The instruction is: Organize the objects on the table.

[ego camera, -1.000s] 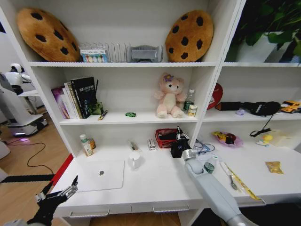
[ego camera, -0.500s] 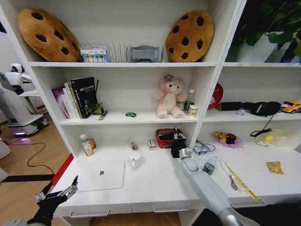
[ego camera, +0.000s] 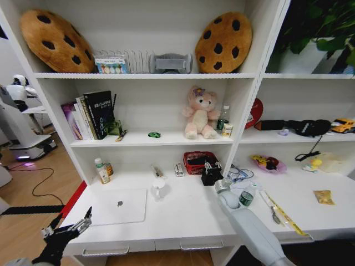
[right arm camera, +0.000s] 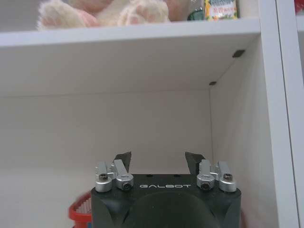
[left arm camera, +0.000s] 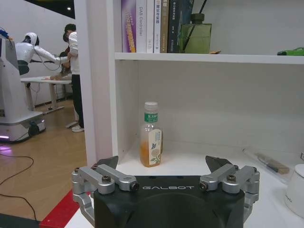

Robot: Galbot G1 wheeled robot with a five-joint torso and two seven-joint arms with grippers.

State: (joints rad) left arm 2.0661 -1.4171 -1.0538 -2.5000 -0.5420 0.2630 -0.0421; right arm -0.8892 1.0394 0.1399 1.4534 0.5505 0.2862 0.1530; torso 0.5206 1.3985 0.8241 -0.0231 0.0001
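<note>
Right gripper (ego camera: 211, 166) reaches deep over the white table (ego camera: 183, 216), jaws spread and empty, just beside the red basket (ego camera: 195, 161). Silver laptop (ego camera: 117, 206) lies flat at the table's left end, clear green-labelled bottle (ego camera: 246, 197) beside the right arm. Left gripper (ego camera: 69, 228) hangs open off the table's left front corner, over the wooden floor (ego camera: 28, 191)

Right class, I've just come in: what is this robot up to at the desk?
The right gripper, open and holding nothing, is stretched out over the long white desk by the red mesh basket under the shelf. The left gripper, also open, hangs off the desk's front left corner. The closed silver laptop and the small clear green-labelled bottle lie on the desk untouched.
</note>
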